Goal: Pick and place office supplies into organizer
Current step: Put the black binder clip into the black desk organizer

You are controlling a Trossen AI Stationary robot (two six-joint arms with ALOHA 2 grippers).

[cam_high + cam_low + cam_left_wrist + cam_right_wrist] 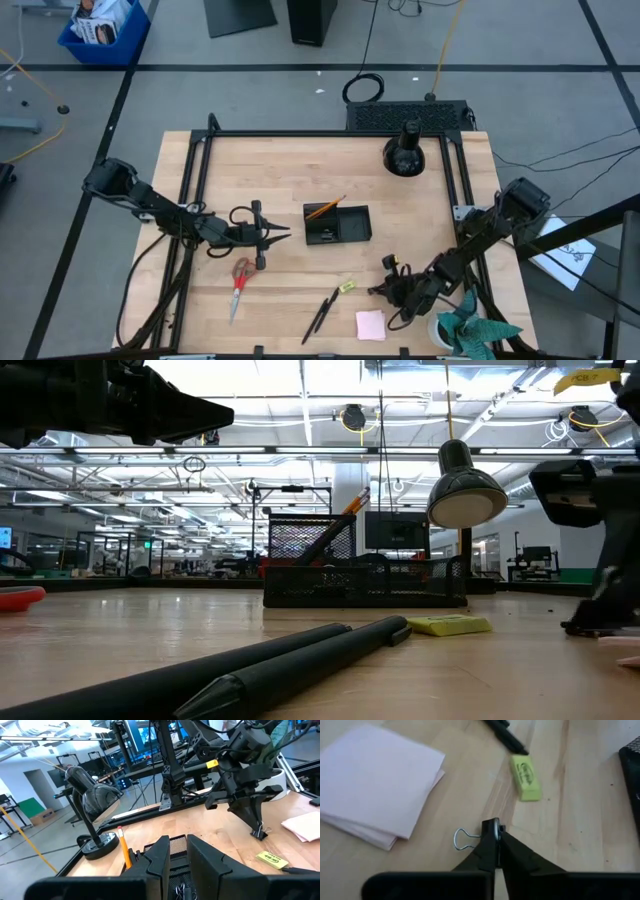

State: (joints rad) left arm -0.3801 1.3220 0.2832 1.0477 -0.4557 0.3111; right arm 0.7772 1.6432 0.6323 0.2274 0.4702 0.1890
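The binder clip (470,839) under the right end effector (496,831) looks tiny and light, a stiff springy bit of metal with a thin wire loop sticking out to one side; I'd judge it could skid or twist out of a pinch, so the black body is the safer place to hold it, not the wire. The fingers are pressed together right on it, near the front right of the worktop (270,165). Just beside it lie the pink sticky-note pad (375,785) and the small yellow item (525,778), with black pens (322,312) a little further along the front edge. The organizer (337,224) sits mid-worktop. The left end effector (272,237) hovers beside it, fingers slightly parted, holding nothing.
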